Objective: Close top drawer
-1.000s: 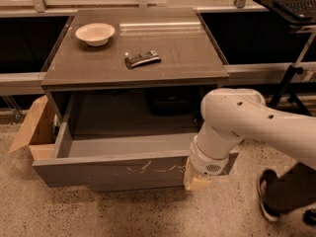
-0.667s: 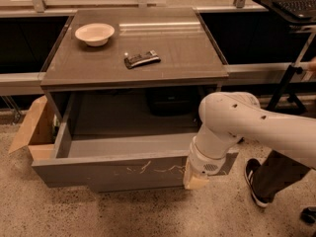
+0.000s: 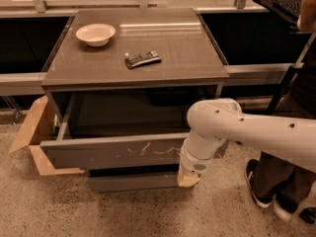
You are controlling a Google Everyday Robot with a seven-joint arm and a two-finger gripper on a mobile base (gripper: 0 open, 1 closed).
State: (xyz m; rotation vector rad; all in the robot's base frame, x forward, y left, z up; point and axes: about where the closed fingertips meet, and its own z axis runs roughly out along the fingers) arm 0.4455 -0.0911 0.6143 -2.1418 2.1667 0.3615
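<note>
At the front of the grey-brown cabinet (image 3: 173,58), the top drawer (image 3: 113,152) stands pulled far out, its scratched front panel well forward of the cabinet's edge and its dark inside open to view. Just below that panel, a narrower grey drawer front (image 3: 133,182) sits further back. The robot's white arm (image 3: 256,132) reaches in from the right and bends down at the drawer's right end, where the gripper (image 3: 189,180) hangs low by the right corner of the panel, its tan tip level with the lower drawer front. The wrist covers most of it, but the gripper is partly open and still opening; whether it touches the panel cannot be told. On the cabinet top, a pale bowl (image 3: 96,34) rests near the back left corner, and a dark flat packet (image 3: 142,59) lies near the middle, well apart from the bowl. An open cardboard box (image 3: 29,132) sits on the speckled floor beside the cabinet's left side. A person's leg and dark shoe (image 3: 261,194) stand at the right, behind the arm.
</note>
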